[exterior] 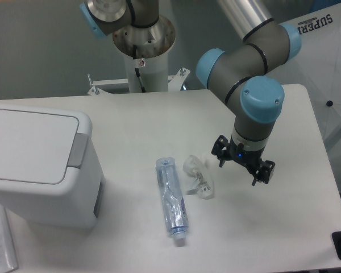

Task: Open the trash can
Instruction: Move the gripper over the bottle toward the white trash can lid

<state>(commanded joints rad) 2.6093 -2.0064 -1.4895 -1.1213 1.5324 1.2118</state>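
Silver-grey tubular arm (256, 40), light-blue joint caps, black end effector (242, 164), 2 fingers, white pedestal (143, 68)

Gripper (242, 165): hangs over bare table (295, 227), right half, fingers spread.
Between gripper and trash can (42, 165): clear bottle (171, 200) lying flat; crumpled clear plastic (198, 177) just beside it.
Far strip of table: bare from the arm's base (143, 68) to the can.
Can lid (31, 145): shut, nothing on top; grey tab (78, 151) faces the bottle.
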